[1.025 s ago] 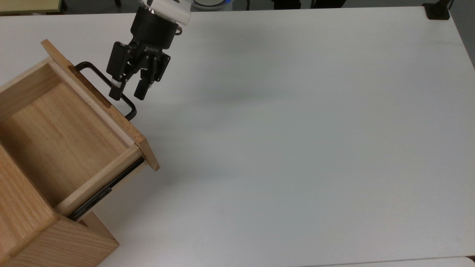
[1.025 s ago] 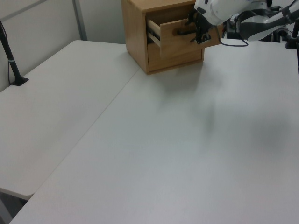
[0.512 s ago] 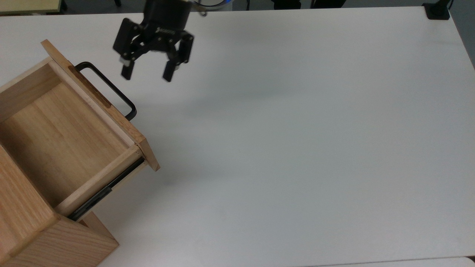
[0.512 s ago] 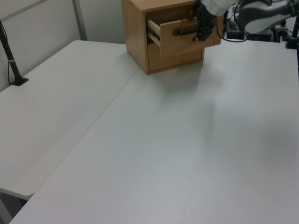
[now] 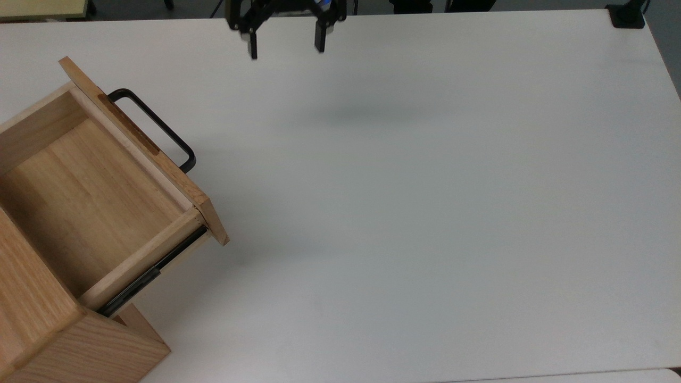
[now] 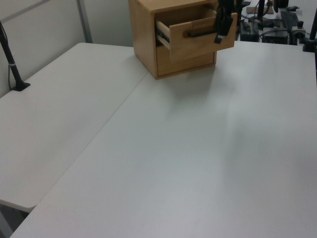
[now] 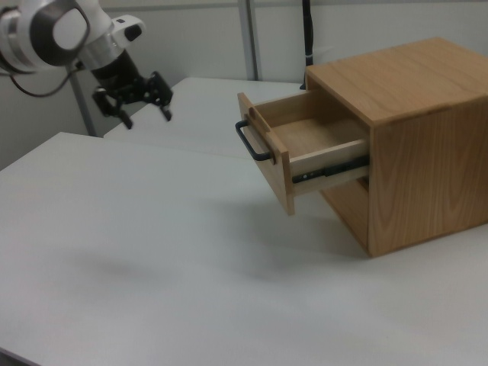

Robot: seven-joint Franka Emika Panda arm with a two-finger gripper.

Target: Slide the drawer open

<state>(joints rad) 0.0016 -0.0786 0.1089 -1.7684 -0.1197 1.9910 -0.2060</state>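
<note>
The light wood drawer [image 5: 80, 197] stands pulled well out of its cabinet [image 5: 32, 319], its inside bare. Its front panel [image 7: 268, 152] carries a black U-shaped handle [image 5: 154, 127], and a black side rail [image 5: 154, 271] is exposed. My gripper [image 5: 286, 48] hovers at the top view's upper edge, far up and to the right of the handle, open with nothing between its fingers. In the right view the gripper [image 7: 146, 116] hangs to the left of the drawer [image 7: 313, 141], well apart from it. In the left view the gripper [image 6: 221, 32] overlaps the drawer's front [image 6: 195, 39].
The cabinet [image 7: 412, 152] stands on a wide white table [image 5: 425, 213]. A black clamp base [image 5: 628, 16] sits at the top view's far right corner. A black pole [image 6: 11, 59] rises at the left view's left edge. Equipment is behind the table [image 6: 277, 20].
My gripper left the handle, spread its fingers wide and moved up and to the right in the top view. The drawer stayed where it was.
</note>
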